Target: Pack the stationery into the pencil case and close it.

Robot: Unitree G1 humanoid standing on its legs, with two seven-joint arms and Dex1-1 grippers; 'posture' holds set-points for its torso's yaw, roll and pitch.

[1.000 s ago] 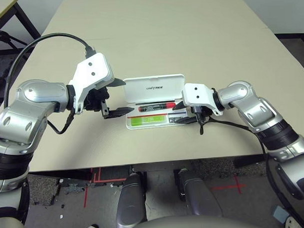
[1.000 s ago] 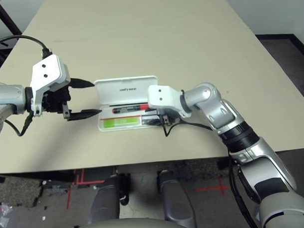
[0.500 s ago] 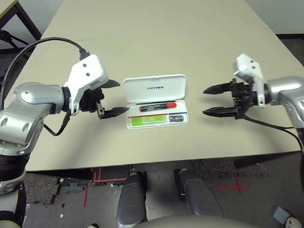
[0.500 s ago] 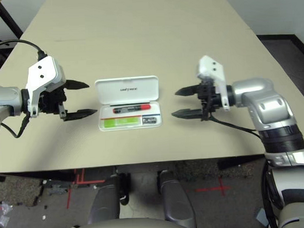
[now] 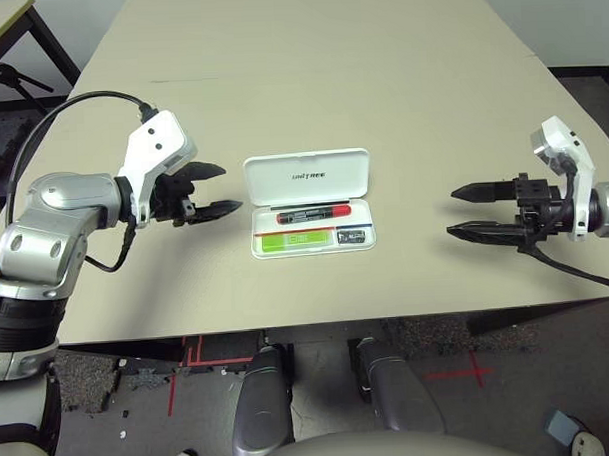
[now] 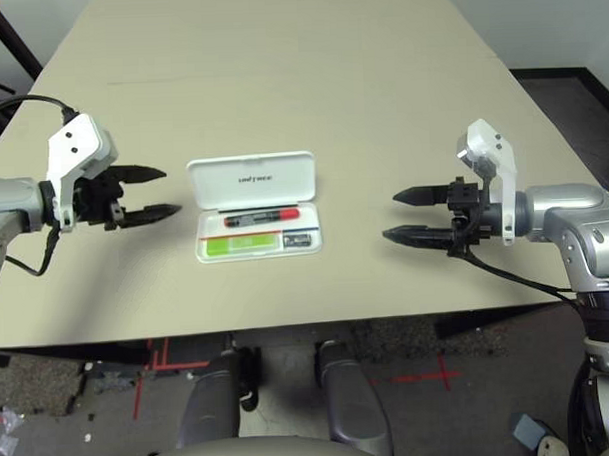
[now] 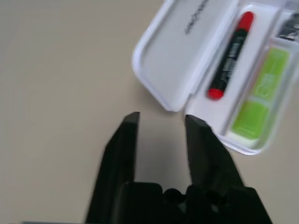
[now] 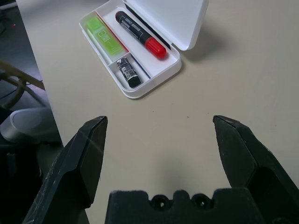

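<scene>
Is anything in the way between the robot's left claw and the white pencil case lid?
Nothing visible is. Bare table lies between the left gripper and the open pencil case. The marker and green bar sit inside the case, below the lid.

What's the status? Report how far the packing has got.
Done: green bar, marker and small dark piece all lie inside the open pencil case. In hand: nothing; left gripper and right gripper sit apart from it, holding nothing. Left: shut the lid.
</scene>
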